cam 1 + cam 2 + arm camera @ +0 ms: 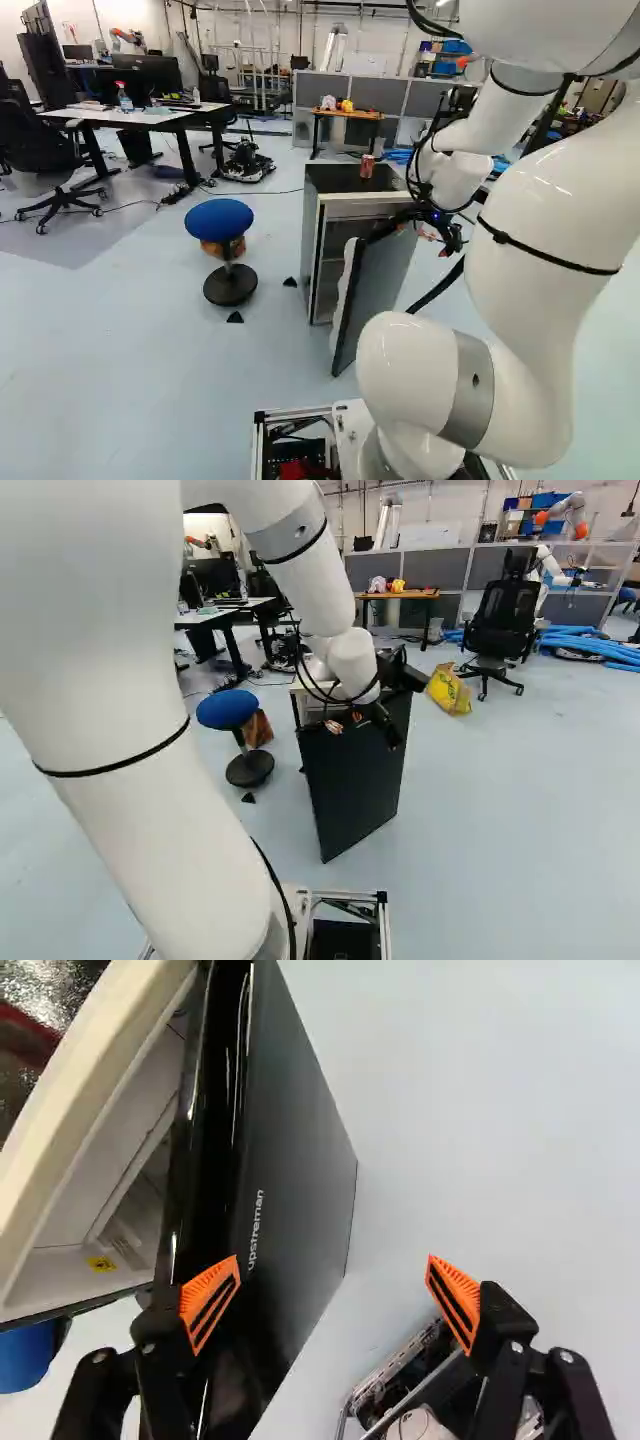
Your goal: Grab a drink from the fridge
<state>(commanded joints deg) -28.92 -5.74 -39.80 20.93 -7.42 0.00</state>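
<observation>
Standing here, I'd say the two base views look ahead and slightly down from behind the arm [545, 205], one to its left, one to its right. Both take in the door [355, 775] and stool [219, 218], some way off. The wrist view peers down toward the floor [480, 1080], close by that door, and catches the stool too.

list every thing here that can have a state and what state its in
Fridge door: swung open
Fridge: upright, interior exposed
Jaws: open, spread apart, the door's edge by one of them
Drink can: upright on top of the fridge; sealed or opened, cannot tell
Blue stool: upright on the floor
Spray bottle: upright on the desk
</observation>
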